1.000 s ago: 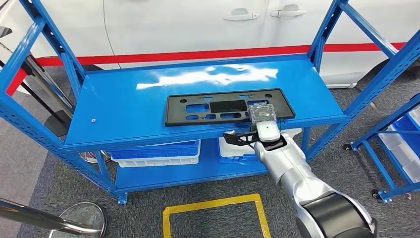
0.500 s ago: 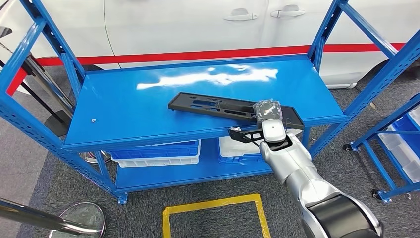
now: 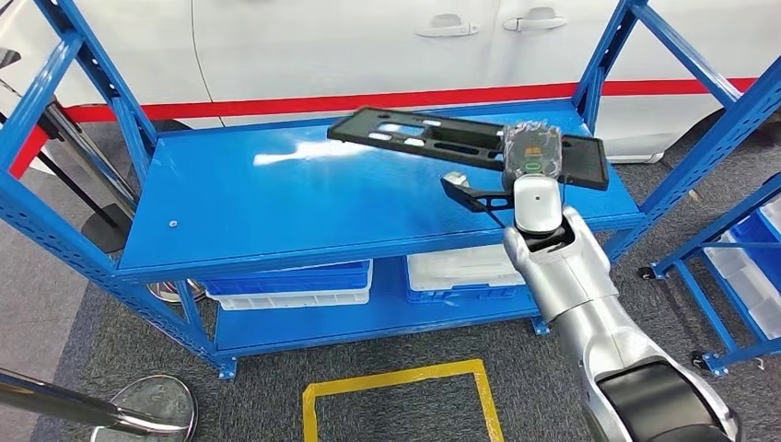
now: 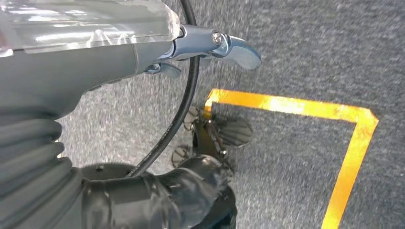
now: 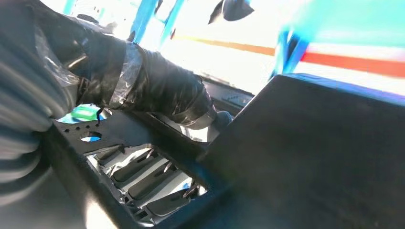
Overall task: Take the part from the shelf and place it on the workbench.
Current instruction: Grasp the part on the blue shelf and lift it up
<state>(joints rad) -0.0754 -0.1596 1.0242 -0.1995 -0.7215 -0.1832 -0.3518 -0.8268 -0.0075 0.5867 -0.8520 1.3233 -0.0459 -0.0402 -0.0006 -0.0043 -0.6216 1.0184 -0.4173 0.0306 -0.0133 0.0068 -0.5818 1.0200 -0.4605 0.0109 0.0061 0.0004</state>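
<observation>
Part [image 3: 442,140]: long flat black plastic panel with several cut-out slots, held in the air above the top board of the blue shelf [image 3: 276,207], clear of the surface. It lies roughly level, tilted a little, its long axis running across the shelf from near the middle toward the right-hand upright. Its right portion is in the right hand [image 3: 530,152], the free end sticks out leftward over the shelf board.

Right hand: fingers closed around the part near its right end, gripping it. In the right wrist view the dark fingers [image 5: 162,90] wrap over the ribbed, slotted edge of the panel [image 5: 305,152], pressed against it. The silver right arm [image 3: 580,304] rises from the lower right of the head view to the shelf's front edge.

Left hand [image 4: 95,52]: seen in the left wrist view, hanging over grey carpet [image 4: 305,57] with a yellow tape line [image 4: 334,143] on it. Grey cover and thumb visible; whether the fingers are open or closed, cannot tell.

Surroundings: lower shelf board carries blue-and-white bins [image 3: 290,284]. Behind the shelf, a white car body with a red stripe [image 3: 368,101]. A yellow tape square [image 3: 401,391] marks the carpet in front of the shelf. A second blue rack [image 3: 737,249] stands to the right.
</observation>
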